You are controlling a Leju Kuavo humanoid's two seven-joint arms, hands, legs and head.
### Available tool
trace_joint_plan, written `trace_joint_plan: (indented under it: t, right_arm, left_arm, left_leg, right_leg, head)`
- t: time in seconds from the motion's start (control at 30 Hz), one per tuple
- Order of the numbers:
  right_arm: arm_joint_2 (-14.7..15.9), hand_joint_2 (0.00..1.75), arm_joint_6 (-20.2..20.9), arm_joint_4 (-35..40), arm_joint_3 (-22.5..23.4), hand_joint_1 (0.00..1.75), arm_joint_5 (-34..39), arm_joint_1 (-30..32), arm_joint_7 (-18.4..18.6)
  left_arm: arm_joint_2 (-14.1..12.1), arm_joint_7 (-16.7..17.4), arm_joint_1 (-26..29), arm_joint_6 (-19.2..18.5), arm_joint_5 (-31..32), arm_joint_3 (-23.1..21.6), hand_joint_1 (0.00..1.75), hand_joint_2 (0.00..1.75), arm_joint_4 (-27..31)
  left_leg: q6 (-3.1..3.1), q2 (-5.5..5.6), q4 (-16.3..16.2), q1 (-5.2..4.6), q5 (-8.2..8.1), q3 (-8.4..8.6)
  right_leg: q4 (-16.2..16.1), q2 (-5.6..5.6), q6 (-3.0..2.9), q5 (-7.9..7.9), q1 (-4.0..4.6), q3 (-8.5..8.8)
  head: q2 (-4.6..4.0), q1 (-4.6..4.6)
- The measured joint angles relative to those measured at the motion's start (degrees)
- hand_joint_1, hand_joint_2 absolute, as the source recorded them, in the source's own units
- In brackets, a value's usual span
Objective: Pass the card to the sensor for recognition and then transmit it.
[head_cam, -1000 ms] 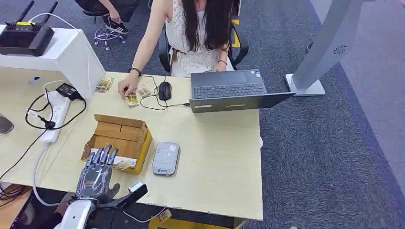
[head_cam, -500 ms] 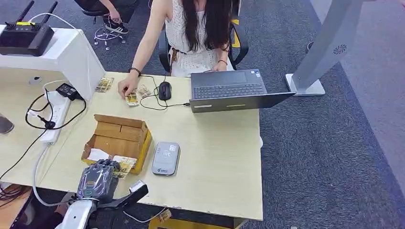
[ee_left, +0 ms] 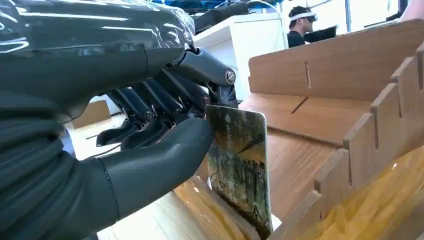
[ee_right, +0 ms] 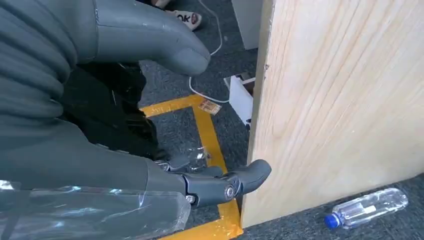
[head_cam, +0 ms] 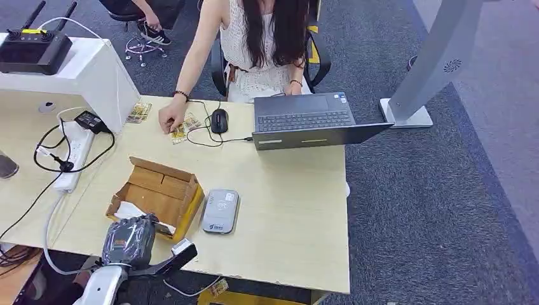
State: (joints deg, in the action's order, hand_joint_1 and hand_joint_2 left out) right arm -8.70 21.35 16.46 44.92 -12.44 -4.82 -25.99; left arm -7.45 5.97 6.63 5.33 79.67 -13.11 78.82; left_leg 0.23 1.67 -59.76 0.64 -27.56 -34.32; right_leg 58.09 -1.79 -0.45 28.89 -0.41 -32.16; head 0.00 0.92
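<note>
Left hand [head_cam: 129, 241] at the near edge of the table [head_cam: 286, 216], its fingers [ee_left: 165, 100] curled and its thumb pressed against a card [ee_left: 239, 165]. The card is pinched between thumb and fingers and stands upright at the near end of the wooden box [head_cam: 159, 197], its lower edge down among the box's slotted dividers. The box sits tilted at the table's near left. The grey sensor [head_cam: 220, 210] lies flat on the table just beside the box, apart from the card. Right hand [ee_right: 165, 150] hangs beside a pale wooden panel [ee_right: 340, 100]; its fingers are apart and hold nothing. On the floor near it, a plastic bottle [ee_right: 367, 206]. At the table's far side, a seated person [head_cam: 260, 44] with one hand on cards [head_cam: 181, 127], beside a mouse [head_cam: 219, 120] and a laptop [head_cam: 311, 121].
</note>
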Motion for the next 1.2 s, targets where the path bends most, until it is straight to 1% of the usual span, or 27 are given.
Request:
trace_joint_plan:
  t: [0.2,0.43,0.57,0.67,0.93,1.1,1.2]
  right_arm:
    - [0.0,1.75,0.0,0.0,0.3,0.00,0.0,0.0,0.0]
    - [0.0,1.75,0.0,0.0,0.5,0.00,-0.2,0.0,-0.1]
    - [0.0,1.75,0.1,0.0,0.5,0.00,-0.2,0.0,-0.3]
    - [0.0,1.75,0.0,0.0,0.5,0.00,-0.8,0.0,-0.4]
    - [0.0,1.75,-0.1,0.0,0.5,0.00,-1.9,-0.2,-0.1]
    - [-0.2,1.75,-0.3,0.0,0.5,0.00,-2.6,-0.8,0.5]
    - [-0.2,1.75,-0.3,0.0,0.5,0.00,-2.6,-1.0,0.6]
  left_arm:
    - [0.3,0.0,0.0,0.2,-0.2,0.0,1.75,1.75,0.1]
    - [0.7,0.1,0.0,1.2,0.4,0.3,1.75,1.75,0.4]
    - [1.1,-0.2,-1.1,1.9,0.8,0.3,1.75,1.75,1.2]
    - [1.7,-0.8,-2.7,2.4,1.4,0.3,1.75,1.75,2.0]
    - [3.4,-0.5,-8.0,4.2,2.9,0.3,1.75,1.75,2.0]
    - [4.3,0.1,-13.8,4.7,3.8,0.3,1.75,1.75,-0.3]
    - [4.7,0.1,-15.7,4.8,3.8,0.3,1.75,1.75,-1.4]
  left_leg:
    - [0.00,0.00,0.0,0.00,0.00,0.00]
    - [0.00,0.00,0.0,0.00,0.00,0.00]
    - [0.01,0.01,0.0,0.00,0.01,0.00]
    - [0.01,0.01,0.0,0.00,0.02,0.01]
    - [0.02,0.02,0.0,0.00,0.02,0.01]
    - [0.04,0.05,0.0,0.00,0.05,0.01]
    - [0.05,0.04,0.0,0.00,0.05,0.01]
  right_leg:
    - [0.0,0.00,0.00,0.00,0.00,0.00]
    - [0.0,0.00,0.00,0.00,0.00,-0.01]
    - [0.0,0.01,0.00,0.00,0.00,-0.01]
    - [0.0,0.01,0.02,-0.02,0.00,0.00]
    - [0.0,0.02,0.01,-0.04,0.00,0.01]
    - [0.0,0.05,0.00,-0.05,0.00,0.02]
    - [0.0,0.04,-0.02,-0.07,0.00,0.02]
  head:
    - [0.00,0.00]
    - [0.00,0.00]
    - [0.00,0.00]
    - [0.00,0.00]
    - [0.00,0.00]
    - [0.00,0.00]
    - [0.00,0.00]
